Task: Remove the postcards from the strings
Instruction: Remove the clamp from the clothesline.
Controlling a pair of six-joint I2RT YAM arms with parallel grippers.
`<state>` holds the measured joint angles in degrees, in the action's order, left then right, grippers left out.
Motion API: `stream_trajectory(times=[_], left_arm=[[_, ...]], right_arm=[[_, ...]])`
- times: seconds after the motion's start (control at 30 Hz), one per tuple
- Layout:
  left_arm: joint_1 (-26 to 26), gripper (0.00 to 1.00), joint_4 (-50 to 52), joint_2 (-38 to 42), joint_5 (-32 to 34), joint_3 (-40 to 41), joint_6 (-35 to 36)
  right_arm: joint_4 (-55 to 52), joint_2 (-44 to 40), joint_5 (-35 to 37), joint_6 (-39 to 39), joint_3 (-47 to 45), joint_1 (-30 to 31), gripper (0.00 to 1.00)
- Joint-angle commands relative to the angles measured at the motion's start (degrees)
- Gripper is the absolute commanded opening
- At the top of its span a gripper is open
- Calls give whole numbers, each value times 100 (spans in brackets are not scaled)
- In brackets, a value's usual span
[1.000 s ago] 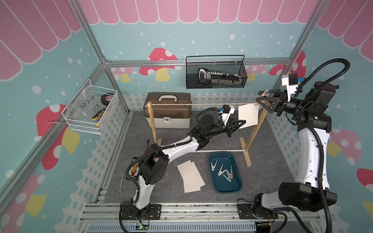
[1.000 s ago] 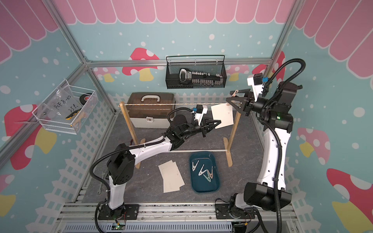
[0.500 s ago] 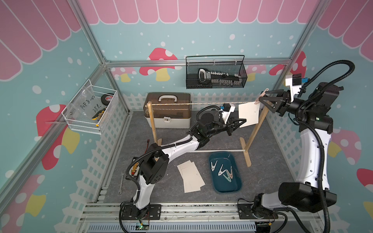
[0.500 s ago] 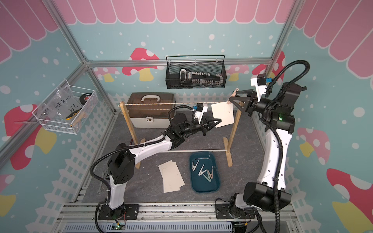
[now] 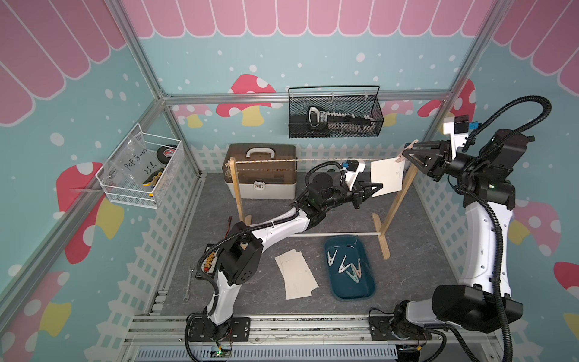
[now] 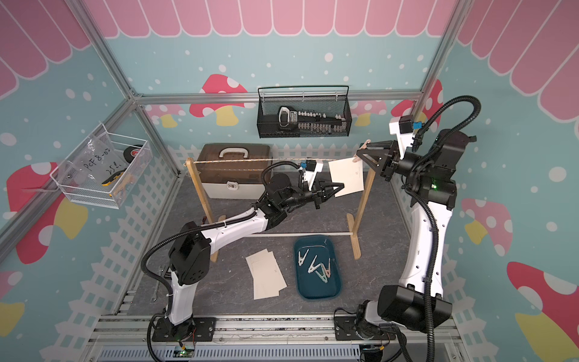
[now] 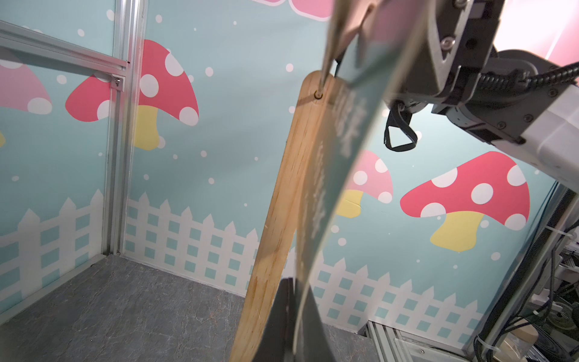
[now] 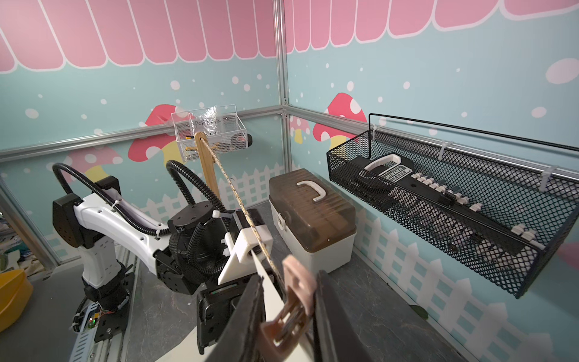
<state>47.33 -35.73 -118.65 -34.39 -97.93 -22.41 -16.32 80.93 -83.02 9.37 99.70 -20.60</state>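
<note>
One off-white postcard (image 5: 387, 177) (image 6: 346, 175) hangs from the string (image 5: 282, 160) (image 6: 238, 160) beside the right wooden upright (image 5: 396, 203). A pink clothespin (image 5: 408, 148) (image 8: 297, 301) pins it there. My right gripper (image 5: 405, 153) (image 6: 360, 152) (image 8: 289, 282) sits at the string with both fingers pressed on that clothespin. My left gripper (image 5: 377, 188) (image 6: 340, 188) (image 7: 296, 313) is shut on the postcard's lower left corner. In the left wrist view the postcard (image 7: 316, 203) shows edge-on. Several more postcards (image 5: 297, 274) (image 6: 266, 274) lie stacked on the floor.
A blue tray (image 5: 369, 291) (image 6: 335, 291) holding several clothespins lies on the floor beside the stack. A brown-lidded toolbox (image 5: 261, 170) stands behind the string. A black mesh basket (image 5: 335, 120) and a white wire basket (image 5: 141, 169) hang on the walls. A wrench (image 5: 189, 282) lies front left.
The right gripper's fingers have closed in onto the pink clothespin, and the right arm's upper part has shifted slightly right. The left gripper keeps its hold on the postcard.
</note>
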Motion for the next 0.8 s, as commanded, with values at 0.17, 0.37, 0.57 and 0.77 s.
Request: stream_trajectory(times=[0.17,0.37,0.57,0.77], left_arm=[[-11,0,190,-181,-131,-296,-107],[-13,0,263,-176,-119,-297,-100],[-20,0,355,-154,-89,-257,-92],[-31,0,379,-94,-82,-137,-117]], right_arm=[[162,-157,-92,-5,-27,-13,13],[185,-202,32,14,-64,-6,8],[630,-260,278,443,-160,21,3],[892,-358,566,623,-245,47,0]])
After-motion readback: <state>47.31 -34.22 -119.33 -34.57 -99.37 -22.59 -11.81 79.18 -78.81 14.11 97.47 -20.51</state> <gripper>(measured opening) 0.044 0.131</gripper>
